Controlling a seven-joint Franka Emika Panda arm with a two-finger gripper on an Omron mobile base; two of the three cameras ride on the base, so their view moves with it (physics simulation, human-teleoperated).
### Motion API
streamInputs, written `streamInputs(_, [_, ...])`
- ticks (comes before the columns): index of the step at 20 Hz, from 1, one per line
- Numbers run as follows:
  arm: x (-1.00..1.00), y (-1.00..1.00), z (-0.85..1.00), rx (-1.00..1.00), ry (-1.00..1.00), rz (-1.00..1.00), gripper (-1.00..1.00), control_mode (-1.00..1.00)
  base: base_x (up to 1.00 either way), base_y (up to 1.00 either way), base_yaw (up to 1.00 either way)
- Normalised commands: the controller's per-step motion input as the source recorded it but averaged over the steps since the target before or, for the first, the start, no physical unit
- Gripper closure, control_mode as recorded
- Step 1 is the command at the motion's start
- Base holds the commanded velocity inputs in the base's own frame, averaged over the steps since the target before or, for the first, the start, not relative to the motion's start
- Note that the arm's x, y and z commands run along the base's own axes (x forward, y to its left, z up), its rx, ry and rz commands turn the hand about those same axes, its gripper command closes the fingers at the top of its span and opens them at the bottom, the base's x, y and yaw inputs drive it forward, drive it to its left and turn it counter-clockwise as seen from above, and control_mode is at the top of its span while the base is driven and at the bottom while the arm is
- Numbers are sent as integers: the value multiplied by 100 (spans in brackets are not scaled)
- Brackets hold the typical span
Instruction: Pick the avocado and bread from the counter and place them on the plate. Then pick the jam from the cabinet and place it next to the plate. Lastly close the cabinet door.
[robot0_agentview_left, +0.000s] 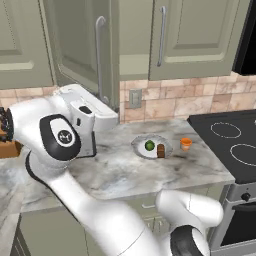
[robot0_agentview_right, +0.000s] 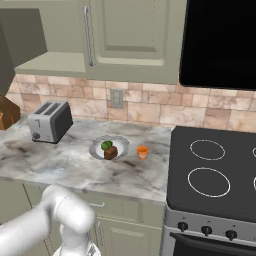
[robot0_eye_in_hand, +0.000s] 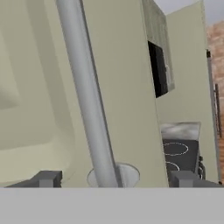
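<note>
Left base view: the plate (robot0_agentview_left: 151, 148) sits mid-bench (robot0_agentview_left: 125, 170), with the avocado (robot0_agentview_left: 149, 145) on it and the bread (robot0_agentview_left: 161, 150) at the plate's 4 o'clock rim. The jam (robot0_agentview_left: 186, 144) stands on the bench just beside the plate, at its 3 o'clock. The door (robot0_agentview_left: 80, 47) hangs ajar at 11 o'clock, its handle (robot0_agentview_left: 99, 57) above the arm's hand.

Right base view: plate (robot0_agentview_right: 109, 147), avocado (robot0_agentview_right: 106, 145), bread (robot0_agentview_right: 111, 152) and jam (robot0_agentview_right: 142, 152) lie between a toaster (robot0_agentview_right: 49, 121) and the stove (robot0_agentview_right: 215, 172).

Hand view: the pincer (robot0_eye_in_hand: 116, 178) is spread wide, its tips on either side of the handle (robot0_eye_in_hand: 89, 105), gripping nothing.
</note>
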Motion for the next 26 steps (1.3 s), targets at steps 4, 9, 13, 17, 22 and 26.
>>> streamInputs(4, [100,-62,-51,0,7,12,-100,-100,0,0,0])
streamInputs(9, [100,-47,-75,-6,3,17,-100,-100,0,0,0])
streamInputs(13, [100,-41,-18,0,5,13,-100,-100,0,0,0])
streamInputs(17, [100,-32,-25,0,15,3,-100,-100,0,0,0])
streamInputs(22, [100,-7,-21,-4,28,-1,-100,-100,0,0,0])
streamInputs(26, [100,-18,-4,-3,26,-6,-100,-100,0,0,0])
